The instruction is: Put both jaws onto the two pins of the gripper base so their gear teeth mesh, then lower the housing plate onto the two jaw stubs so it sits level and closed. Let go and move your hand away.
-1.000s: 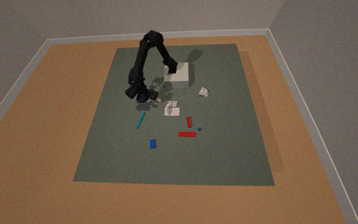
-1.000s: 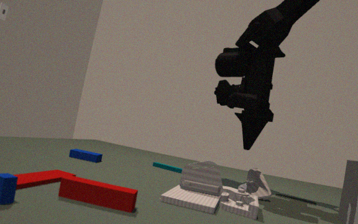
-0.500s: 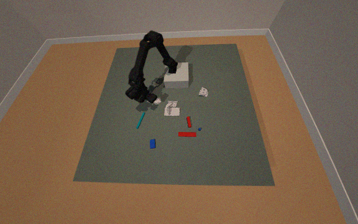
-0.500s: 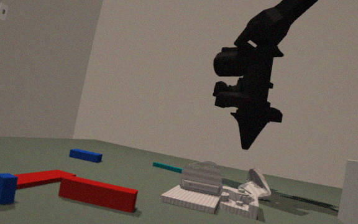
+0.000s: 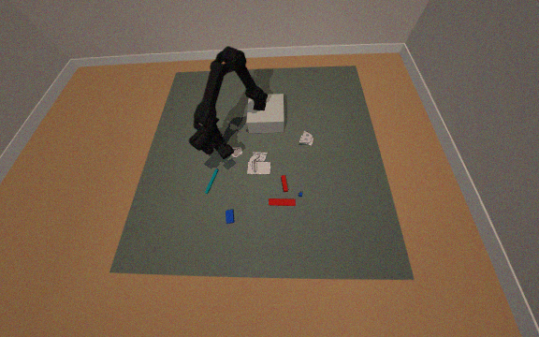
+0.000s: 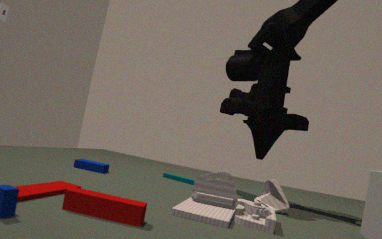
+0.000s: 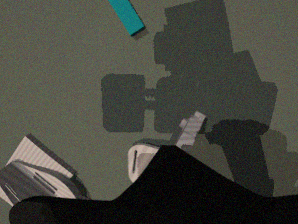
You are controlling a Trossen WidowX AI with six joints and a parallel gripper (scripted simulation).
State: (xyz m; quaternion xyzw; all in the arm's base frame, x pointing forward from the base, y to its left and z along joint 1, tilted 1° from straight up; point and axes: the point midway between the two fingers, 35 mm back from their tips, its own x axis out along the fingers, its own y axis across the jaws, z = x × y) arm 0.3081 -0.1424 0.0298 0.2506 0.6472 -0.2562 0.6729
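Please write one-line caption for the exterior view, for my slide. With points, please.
Closed black tool (image 6: 260, 157) hangs above pale printed parts, red bars (image 6: 105, 206) beside them.

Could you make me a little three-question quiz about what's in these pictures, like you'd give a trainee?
1. True or false: the robot's gripper is holding a red block.
2. Multiple choice: what colour is the long thin stick on the mat?
A) yellow
B) teal
C) white
3. Fill in the blank: seen from above, there are ____ red blocks on the mat.

Key: 1. False, its fingers are shut with nothing between them. 2. B. 3. Two.
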